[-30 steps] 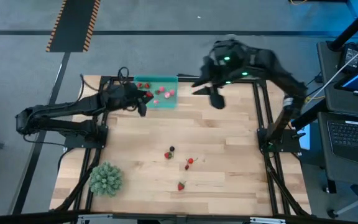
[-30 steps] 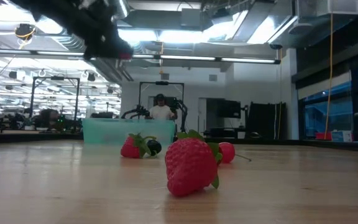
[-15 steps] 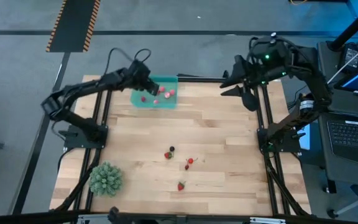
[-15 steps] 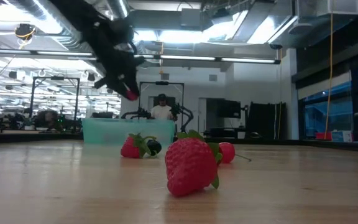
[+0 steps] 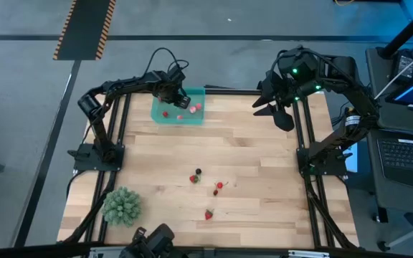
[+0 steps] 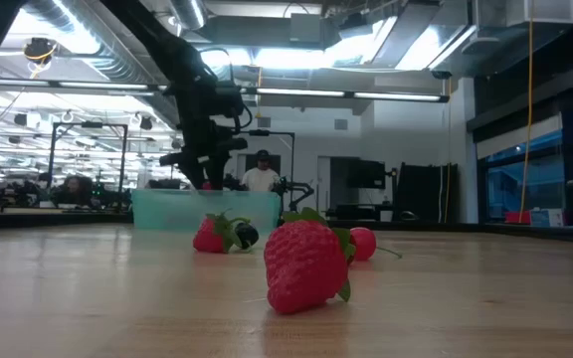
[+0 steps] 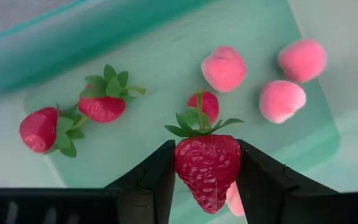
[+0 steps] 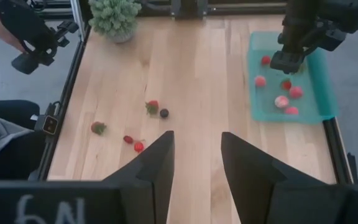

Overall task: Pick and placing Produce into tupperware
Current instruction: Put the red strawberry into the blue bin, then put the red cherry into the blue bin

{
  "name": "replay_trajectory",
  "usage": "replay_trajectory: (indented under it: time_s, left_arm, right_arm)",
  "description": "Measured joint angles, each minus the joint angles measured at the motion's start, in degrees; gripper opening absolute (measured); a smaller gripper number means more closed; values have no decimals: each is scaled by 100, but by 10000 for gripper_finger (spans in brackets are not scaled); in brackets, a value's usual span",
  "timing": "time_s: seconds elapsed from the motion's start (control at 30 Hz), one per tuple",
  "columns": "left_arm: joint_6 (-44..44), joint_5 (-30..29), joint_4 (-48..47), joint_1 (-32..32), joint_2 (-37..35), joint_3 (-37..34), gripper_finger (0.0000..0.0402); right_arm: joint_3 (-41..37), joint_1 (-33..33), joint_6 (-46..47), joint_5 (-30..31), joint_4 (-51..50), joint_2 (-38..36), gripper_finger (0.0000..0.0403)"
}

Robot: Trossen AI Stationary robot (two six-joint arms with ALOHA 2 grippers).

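Observation:
The teal tupperware (image 5: 192,119) (image 7: 135,37) sits at the table's far edge, left of centre. It holds two green-topped strawberries (image 7: 101,107), a small red fruit (image 7: 205,103) and several pink ones (image 7: 224,68). My left gripper (image 5: 178,97) (image 7: 207,169) hangs over the container, shut on a strawberry (image 7: 207,171). Several more fruits (image 5: 194,178), one of them dark (image 5: 198,171), lie on the boards mid-table. The nearest strawberry (image 6: 306,264) looms large in the low view. My right gripper (image 5: 282,115) (image 8: 194,162) is open, high above the far right part of the table. My left gripper pinches the strawberry's red body (image 7: 191,163) between its two fingers, one on each side. The fingers point down from above. The fruit is lifted clear just over the tupperware's floor, with its green top (image 7: 199,123) toward the container.
A spiky green plant ball (image 5: 122,206) (image 8: 114,15) stands at the near left corner. Black frame rails (image 5: 303,136) run along the table's left and right sides. Bare boards lie between the tupperware and the loose fruits. A person (image 6: 260,174) stands far behind the table.
My left gripper, still shut on the strawberry, has swung from the tupperware's left side to above it and come down toward it. My right gripper has drawn back from the far middle toward the table's right edge.

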Motion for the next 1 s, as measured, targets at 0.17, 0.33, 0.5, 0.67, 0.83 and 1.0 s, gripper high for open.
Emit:
replay_trajectory:
  time_s: [0.17,0.33,0.5,0.67,0.83,1.0]
  left_arm:
    - [168,-249,-33,77,301,44,137]
    - [188,-289,-96,275,527,42,137]
    - [164,-296,-77,334,569,42,138]
    - [289,-386,-87,326,569,42,170]
    - [292,-826,-64,329,569,42,213]
    - [404,-485,-67,338,509,37,221]
  right_arm:
    - [-108,0,17,0,-13,0,136]
    - [-115,0,127,0,-11,0,136]
    - [-115,0,210,0,-20,0,136]
    - [-115,0,193,0,-22,0,136]
    - [-115,0,144,0,-20,0,136]
    - [-115,0,146,0,-22,0,136]
